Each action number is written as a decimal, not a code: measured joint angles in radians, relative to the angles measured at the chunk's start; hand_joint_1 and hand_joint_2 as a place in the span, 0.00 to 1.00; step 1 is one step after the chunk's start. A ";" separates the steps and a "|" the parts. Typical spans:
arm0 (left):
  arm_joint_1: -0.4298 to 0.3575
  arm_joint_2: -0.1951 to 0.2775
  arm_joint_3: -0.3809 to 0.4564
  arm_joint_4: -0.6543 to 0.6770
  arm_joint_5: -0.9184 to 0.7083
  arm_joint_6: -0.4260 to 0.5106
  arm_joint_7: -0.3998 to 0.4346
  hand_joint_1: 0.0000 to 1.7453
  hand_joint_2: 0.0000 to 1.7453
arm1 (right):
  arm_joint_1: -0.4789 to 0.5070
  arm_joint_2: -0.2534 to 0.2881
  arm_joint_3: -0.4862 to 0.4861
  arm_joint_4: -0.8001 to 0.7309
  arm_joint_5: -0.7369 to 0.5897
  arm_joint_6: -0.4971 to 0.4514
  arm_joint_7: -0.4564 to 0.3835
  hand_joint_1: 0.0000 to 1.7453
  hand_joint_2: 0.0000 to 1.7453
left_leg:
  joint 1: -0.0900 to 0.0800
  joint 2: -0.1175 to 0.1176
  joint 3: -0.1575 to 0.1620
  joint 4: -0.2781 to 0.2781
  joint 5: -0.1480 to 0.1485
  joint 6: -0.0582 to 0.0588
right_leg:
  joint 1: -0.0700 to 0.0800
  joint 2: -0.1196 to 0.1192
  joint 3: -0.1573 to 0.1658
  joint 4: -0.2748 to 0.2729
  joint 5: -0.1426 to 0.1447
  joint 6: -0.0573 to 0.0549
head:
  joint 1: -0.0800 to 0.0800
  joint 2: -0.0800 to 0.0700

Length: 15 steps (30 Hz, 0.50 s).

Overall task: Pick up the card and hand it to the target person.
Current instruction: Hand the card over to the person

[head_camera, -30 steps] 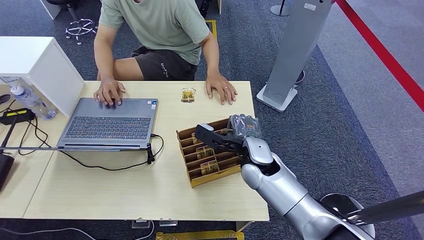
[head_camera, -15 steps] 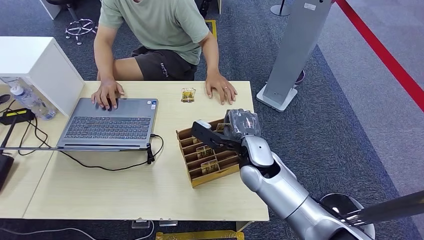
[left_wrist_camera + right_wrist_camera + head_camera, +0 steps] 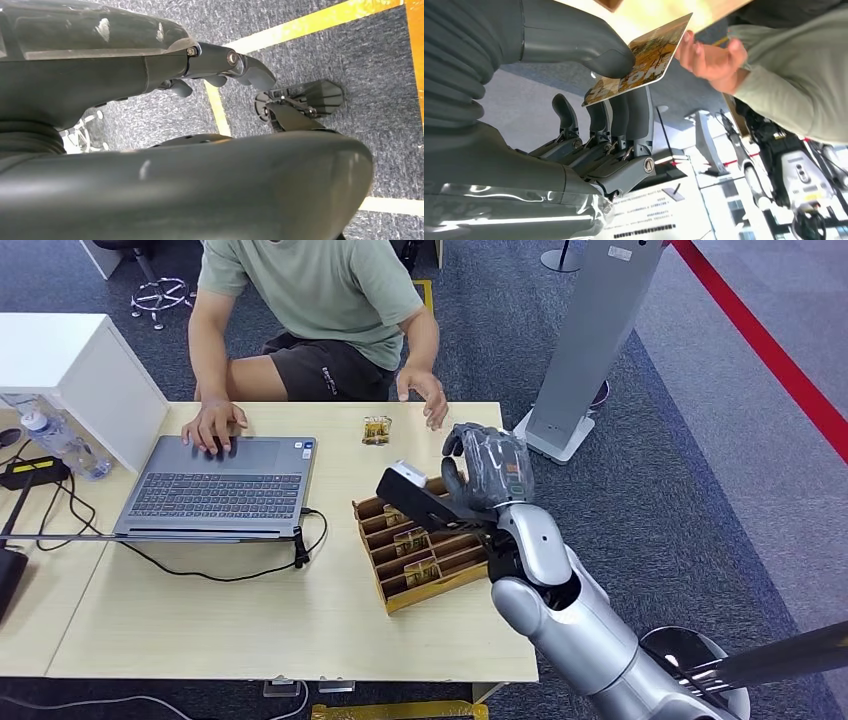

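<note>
My right hand (image 3: pixel 482 472) is raised above the far end of the cardboard card box (image 3: pixel 378 585), palm turned toward the person. In the right wrist view it pinches a yellow-brown printed card (image 3: pixel 644 55) between the thumb (image 3: pixel 589 47) and the darker fingers (image 3: pixel 624 112). The person's open hand (image 3: pixel 709 55) hovers just beyond the card's far edge without touching it. In the head view that same person's hand (image 3: pixel 425 390) is lifted off the table's far edge. My left hand (image 3: pixel 220 65) hangs over the carpet floor with nothing in it.
The box holds several more cards in its slots. A loose card (image 3: pixel 376 430) lies near the far table edge. An open laptop (image 3: pixel 215 485) with a black cable sits on the left, with the person's other hand (image 3: pixel 212 425) on it. A grey stand (image 3: pixel 590 350) rises beyond the table's right end.
My right hand has lifted out of the box and turned upward toward the person. The person's hand near the loose card has risen off the table toward my hand.
</note>
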 joint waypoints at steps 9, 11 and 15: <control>-0.001 0.000 0.000 0.000 -0.016 -0.003 -0.006 0.00 0.00 | 0.006 -0.006 -0.021 -0.023 -0.043 -0.067 -0.113 0.74 1.00 | 0.000 0.000 -0.001 0.000 0.000 0.000 | 0.000 0.000 0.000 0.000 0.000 0.000 | 0.000 0.000; -0.002 0.000 0.000 0.000 -0.022 -0.005 -0.006 0.00 0.00 | -0.008 -0.002 -0.021 0.006 -0.061 -0.081 -0.144 0.74 1.00 | 0.000 0.000 -0.001 0.000 0.000 0.000 | 0.000 0.000 0.000 0.000 0.000 0.000 | 0.000 0.000; -0.008 0.000 0.000 0.000 -0.031 -0.008 -0.005 0.00 0.00 | -0.052 0.020 -0.020 0.099 -0.092 -0.117 -0.198 0.74 1.00 | 0.000 0.000 -0.001 0.000 0.000 0.000 | 0.000 0.000 0.000 0.000 0.000 0.000 | 0.000 0.000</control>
